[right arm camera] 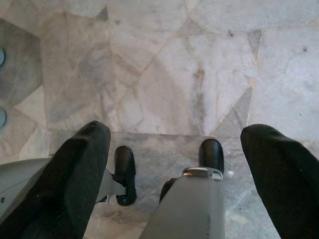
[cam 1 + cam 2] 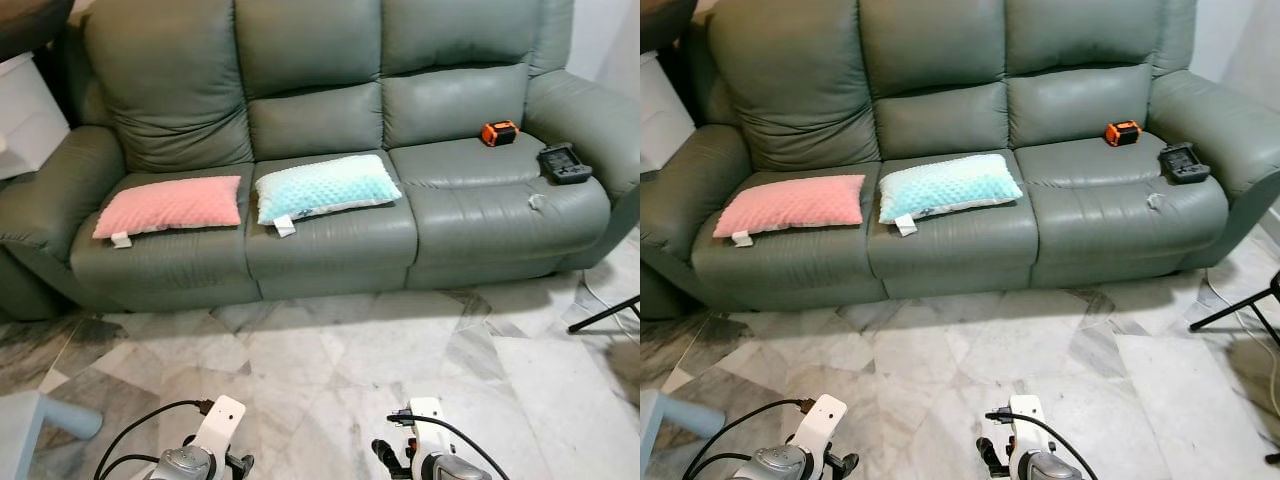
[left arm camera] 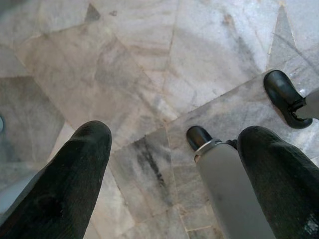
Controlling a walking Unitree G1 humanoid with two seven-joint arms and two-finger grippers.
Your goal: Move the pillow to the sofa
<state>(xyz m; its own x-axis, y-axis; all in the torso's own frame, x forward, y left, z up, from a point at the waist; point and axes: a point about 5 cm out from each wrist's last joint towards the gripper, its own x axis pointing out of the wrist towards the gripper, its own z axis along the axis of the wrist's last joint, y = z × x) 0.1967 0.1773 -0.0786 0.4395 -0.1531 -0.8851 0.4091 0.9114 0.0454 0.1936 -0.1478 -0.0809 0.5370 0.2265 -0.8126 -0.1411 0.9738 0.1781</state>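
Observation:
A pink pillow [image 2: 172, 205] lies on the left seat of the grey-green sofa [image 2: 330, 90]. Beside it, on the middle seat, rests a pale blue dotted pillow [image 2: 322, 186]. Both arms hang low at the bottom of the eye views, well short of the sofa. My left gripper [image 3: 174, 174] points down at the marble floor, its fingers [image 3: 65, 189] spread wide and empty. My right gripper [image 1: 174, 169] also hangs over the floor, open with nothing between its fingers [image 1: 79, 174].
An orange device [image 2: 498, 132] and a black device [image 2: 563, 162] lie on the right seat. A white cabinet [image 2: 25, 115] stands left of the sofa, a pale blue stool [image 2: 30, 425] at lower left, and a black stand leg [image 2: 605, 313] on the right.

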